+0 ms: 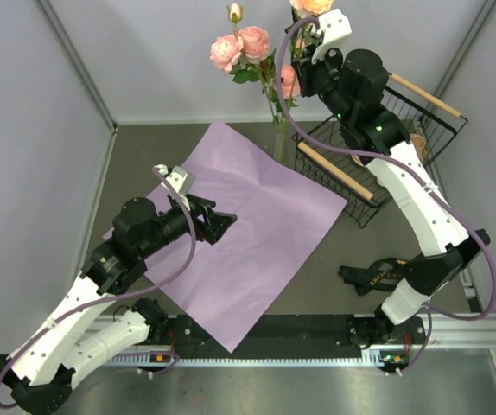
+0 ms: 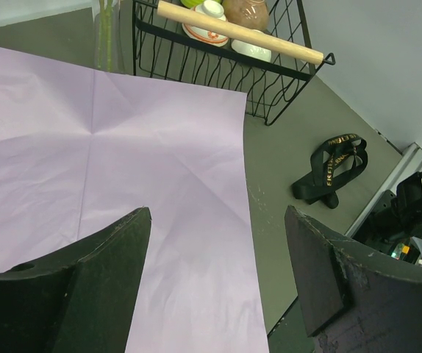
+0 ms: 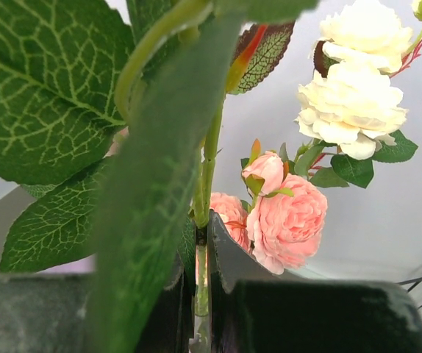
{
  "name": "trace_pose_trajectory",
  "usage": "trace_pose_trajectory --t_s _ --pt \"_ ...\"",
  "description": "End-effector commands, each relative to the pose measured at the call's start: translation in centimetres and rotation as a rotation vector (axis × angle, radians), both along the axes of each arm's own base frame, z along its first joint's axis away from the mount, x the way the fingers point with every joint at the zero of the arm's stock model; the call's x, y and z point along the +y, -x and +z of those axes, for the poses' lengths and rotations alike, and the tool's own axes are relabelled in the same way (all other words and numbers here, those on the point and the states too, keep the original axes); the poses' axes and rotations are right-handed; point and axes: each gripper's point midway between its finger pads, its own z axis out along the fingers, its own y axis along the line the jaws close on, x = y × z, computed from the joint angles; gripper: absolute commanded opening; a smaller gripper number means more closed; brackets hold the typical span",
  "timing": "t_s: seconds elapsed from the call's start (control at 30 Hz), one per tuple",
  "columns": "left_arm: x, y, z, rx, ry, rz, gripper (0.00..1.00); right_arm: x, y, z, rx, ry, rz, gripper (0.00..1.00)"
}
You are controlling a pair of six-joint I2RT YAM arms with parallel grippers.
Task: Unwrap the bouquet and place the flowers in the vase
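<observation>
Standing in the vase (image 1: 280,145), the flowers (image 1: 241,45) rise on long green stems. Pink roses and a cream bud lean left above it, and a peach bloom shows at the top edge of the overhead view. The vase is upright, and the left wrist view shows green stems inside the glass.

High above the vase, among the leaves (image 3: 45,81), hangs the right gripper (image 3: 204,294). Its jaws are pinched together on one thin stem (image 3: 209,158), with pink and cream roses just beyond.

The paper (image 1: 239,233) lies unfolded and flat, creased, with its far edge at the vase's foot. Whether the vase stands on the paper or just beside it I cannot tell.

Nearer than the vase and to its left, the left gripper (image 1: 226,220) hovers over the paper. Its jaws are spread wide and hold nothing.

Just right of the vase stands a black wire basket (image 1: 438,130) with two wooden handles (image 2: 237,33). A patterned bowl (image 2: 204,15) and a brown pot (image 2: 244,9) sit inside it.

The ribbon (image 1: 376,275), black with gold print, lies bunched on the bare table (image 1: 334,259). It is well nearer than the vase, to its right and off the paper.
</observation>
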Motion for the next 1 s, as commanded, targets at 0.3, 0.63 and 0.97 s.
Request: trace_pose_trajectory --t_s 0.3,0.63,0.97 --pt "0.2 -0.1 0.6 -0.023 0.016 0.011 0.79 0.8 -1.0 -1.1 0.039 0.026 0.017 0.00" --pt "0.0 -0.2 0.4 -0.016 0.012 0.007 0.79 1.0 -1.6 -3.6 0.096 0.049 0.004 0.00" --pt "0.1 -0.1 0.2 -0.013 0.013 0.009 0.79 1.7 -2.3 -7.2 0.157 0.026 0.010 0.00"
